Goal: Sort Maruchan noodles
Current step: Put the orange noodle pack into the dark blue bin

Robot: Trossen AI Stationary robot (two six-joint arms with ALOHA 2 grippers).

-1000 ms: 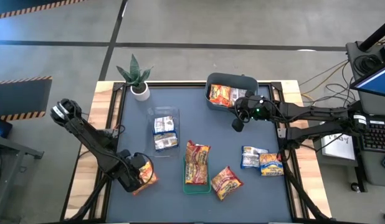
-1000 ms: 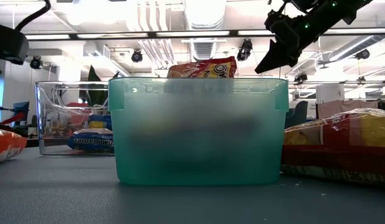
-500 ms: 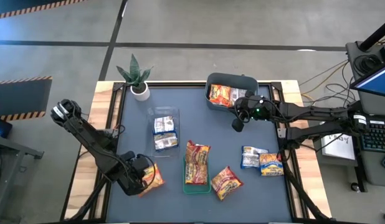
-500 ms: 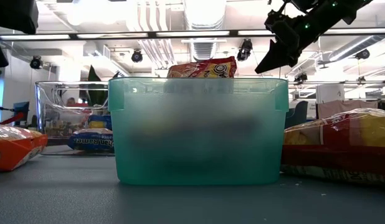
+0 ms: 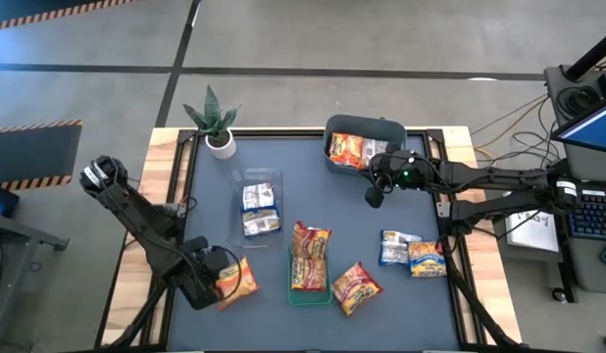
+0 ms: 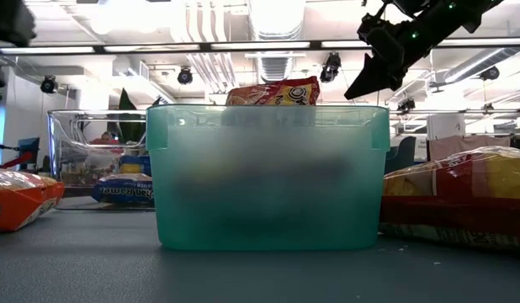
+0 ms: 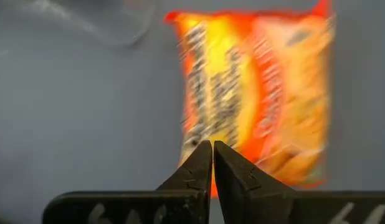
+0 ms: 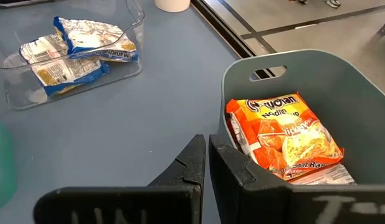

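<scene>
Orange-and-yellow noodle packet is lying flat on the bench before my clenched left jaws; my right jaws, clenched empty, are hovering by the grey bin.

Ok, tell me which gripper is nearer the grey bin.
Right. The right gripper hovers just beside the grey bin, on its near side. The left gripper is far off at the table's near-left corner, over an orange packet.

Green bin contents blurred (frosted wall); orange packet print unreadable.
</scene>
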